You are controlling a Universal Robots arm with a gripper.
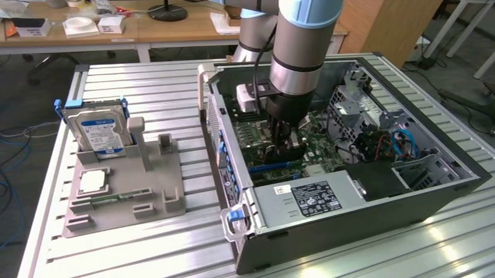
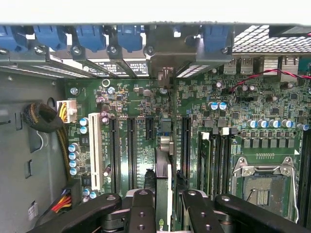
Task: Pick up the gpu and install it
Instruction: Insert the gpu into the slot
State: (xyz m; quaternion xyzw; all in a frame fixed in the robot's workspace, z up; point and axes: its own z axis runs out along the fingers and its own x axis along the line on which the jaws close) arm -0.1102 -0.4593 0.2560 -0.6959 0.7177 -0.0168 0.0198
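A big metal bench (image 1: 139,75) holds an open computer case (image 1: 433,197). The robot arm (image 1: 298,52) reaches down into the case, right over the green motherboard (image 2: 131,102).

On the exterior view's left sits a gray holder tray (image 1: 116,200). A silver hard drive (image 1: 97,132) stands in it, and a small square chip (image 1: 94,181) lies flat near it.

Inside the case, the pincer (image 2: 163,201) is partly closed, and its two black fingers (image 2: 142,208) squeeze the gpu (image 2: 164,194). The card stands on its thin edge between them, low over the long slots (image 2: 185,145) on the motherboard. It is hard to tell whether the card already touches a slot.

Things could go wrong here. If the card is a little bit off from the slot, pushing down could bend it or scrape the board. If the card is tilted, one end might go in and the other might stick up. If the pincer lets go too soon, the card could tip over onto the little parts.
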